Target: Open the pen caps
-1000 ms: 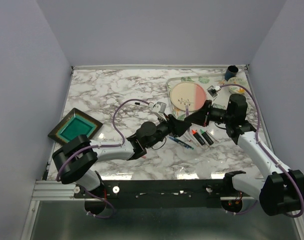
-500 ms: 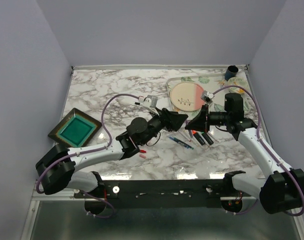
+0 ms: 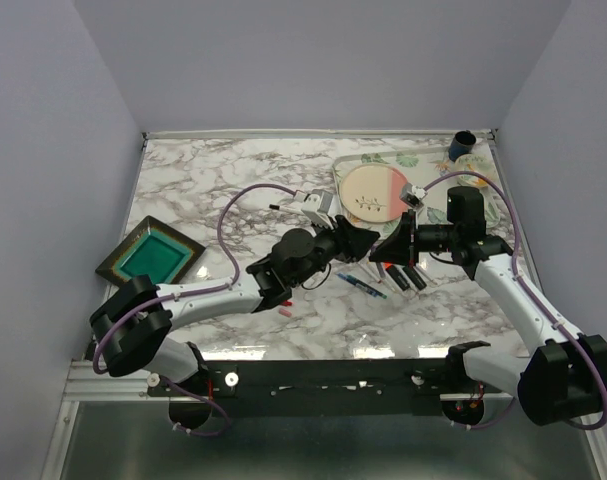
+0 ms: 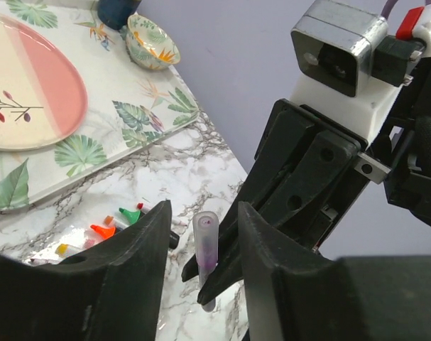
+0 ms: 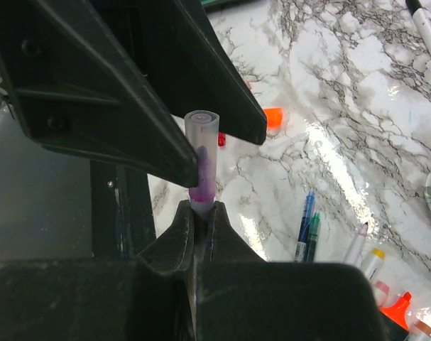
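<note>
Caps first: the top view shows you two small caps, red and pink, loose on the table (image 3: 213, 190), beside the L forearm. L gripper (image 3: 369, 241) and R gripper (image 3: 379, 248) meet nose to nose mid-table, above the pens (image 3: 363, 284). You can't tell finger states from up there. The tray (image 3: 423, 165) w/ its plate (image 3: 373, 190) sits just behind them.

L wrist view: your L fingers (image 4: 130, 277) are spread, w/ a gap each side of a clear pen (image 4: 206, 249). It's purple inside and stands upright btwn them. The R gripper pinches its lower end. An orange cap (image 4: 101, 231) and a green cap (image 4: 130, 215) lie on the marble below, near the tray edge. They're on their markers.

R wrist view: your R fingers (image 5: 169, 241) are clamped on the clear pen's bottom end. The L fingers flank its top. The pens lie flat on the marble at lower right.
</note>
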`<state>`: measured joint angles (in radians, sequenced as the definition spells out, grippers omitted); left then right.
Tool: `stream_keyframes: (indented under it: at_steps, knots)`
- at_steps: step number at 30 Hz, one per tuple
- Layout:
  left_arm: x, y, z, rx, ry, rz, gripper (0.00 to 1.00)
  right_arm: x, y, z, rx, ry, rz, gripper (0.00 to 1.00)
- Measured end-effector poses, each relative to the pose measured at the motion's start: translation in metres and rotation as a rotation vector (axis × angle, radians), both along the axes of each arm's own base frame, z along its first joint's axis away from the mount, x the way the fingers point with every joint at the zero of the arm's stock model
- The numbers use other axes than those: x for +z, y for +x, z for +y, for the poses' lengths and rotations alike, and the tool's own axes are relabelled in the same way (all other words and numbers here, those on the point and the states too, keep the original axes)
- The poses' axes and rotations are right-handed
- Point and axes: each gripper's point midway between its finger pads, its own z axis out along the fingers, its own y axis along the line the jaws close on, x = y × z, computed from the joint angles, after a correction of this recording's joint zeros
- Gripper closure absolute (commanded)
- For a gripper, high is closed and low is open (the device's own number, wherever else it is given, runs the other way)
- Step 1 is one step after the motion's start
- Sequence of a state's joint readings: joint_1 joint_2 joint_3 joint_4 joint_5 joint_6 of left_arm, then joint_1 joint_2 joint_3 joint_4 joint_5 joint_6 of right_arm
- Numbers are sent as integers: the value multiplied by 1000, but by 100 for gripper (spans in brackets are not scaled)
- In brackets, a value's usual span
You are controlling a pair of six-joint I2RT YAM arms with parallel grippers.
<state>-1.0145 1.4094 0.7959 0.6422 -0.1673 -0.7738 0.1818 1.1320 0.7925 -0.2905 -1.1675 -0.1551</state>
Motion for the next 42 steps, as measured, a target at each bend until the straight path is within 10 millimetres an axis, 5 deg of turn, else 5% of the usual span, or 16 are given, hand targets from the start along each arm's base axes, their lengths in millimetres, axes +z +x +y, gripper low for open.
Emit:
stream_keyframes:
  at_steps: [6,9,16,25,28,30,33,37,42]
  knots:
    - [-6,3,-9,-7,4,25,76,0,0,0,-2,1,8,100]
    - [-7,4,-11,-11,4,32,98,0,0,0,-4,1,15,99]
    - [-2,13,-8,-10,22,41,100,1,5,1,-5,0,6,100]
    - [32,29,28,18,21,55,100,31,23,16,44,13,-153,100]
    - [66,74,91,245,-21,-9,100,12,17,7,18,-15,-61,100]
    - [96,101,152,445,-75,-59,100,1,16,2,-1,-35,-8,100]
    - [110,95,177,504,-116,-92,100,-5,14,0,-5,-53,15,100]
    - [85,89,189,522,-73,-55,100,-17,18,-8,-27,-137,-5,99]
    - [13,69,208,537,73,90,100,-41,35,-34,-114,-349,-72,99]
